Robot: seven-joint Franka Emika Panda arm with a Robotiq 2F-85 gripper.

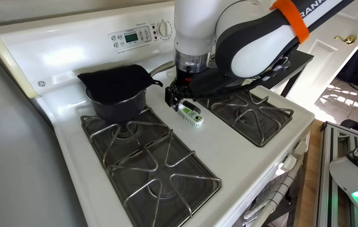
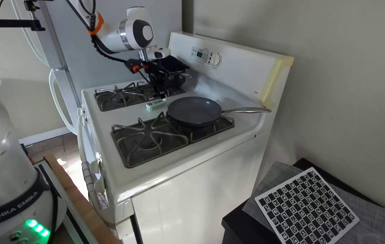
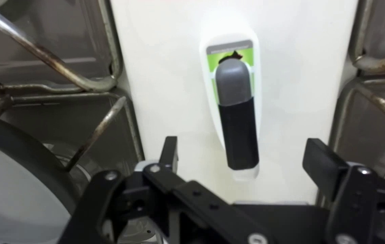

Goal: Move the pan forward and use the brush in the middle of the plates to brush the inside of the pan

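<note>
The brush (image 1: 191,115) is white and green with a dark handle. It lies bristles down on the white strip between the plates (image 1: 169,186), and also shows in an exterior view (image 2: 156,105). In the wrist view, the brush (image 3: 235,112) points away from my gripper (image 3: 241,147). The gripper is open and empty, one finger on each side of the handle's near end, not touching it. The pan (image 2: 194,111) is dark grey with a metal handle and sits on a rear grate. Its rim (image 3: 26,149) shows at lower left in the wrist view. The arm hides most of it in an exterior view.
A dark pot (image 1: 119,107) with a black cloth (image 1: 116,82) over it stands on the opposite rear grate. The stove's back panel (image 1: 81,47) rises behind. A grey fridge (image 2: 111,51) stands beside the stove. A patterned board (image 2: 307,206) lies on a side table.
</note>
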